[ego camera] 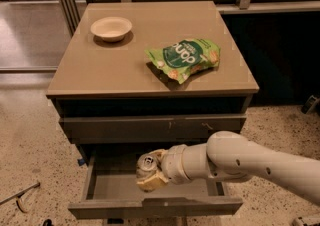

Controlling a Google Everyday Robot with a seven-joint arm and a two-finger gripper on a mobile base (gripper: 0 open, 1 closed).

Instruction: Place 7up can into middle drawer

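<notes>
We see the gripper (149,171) low in the frame, over the open drawer (155,208), at the end of a white arm (250,162) that comes in from the right. Its tan fingers (151,183) are clamped on the can (146,162): one finger lies under the can and the other shows at its upper right side. The can's shiny top faces up toward us. We cannot tell whether the can touches the drawer floor; it sits over the middle of the grey interior, a little toward the front panel.

The drawer is pulled out of the cabinet (100,77), and its plain front panel runs along the bottom of the view. Just above it is a closed drawer front (150,128) with small pale scratches near its middle and right.

On the tan cabinet top we see a green snack bag (185,57) lying right of centre and a pale bowl (111,28) near the back left corner, well apart from each other. The cabinet stands on a speckled floor (25,140).
</notes>
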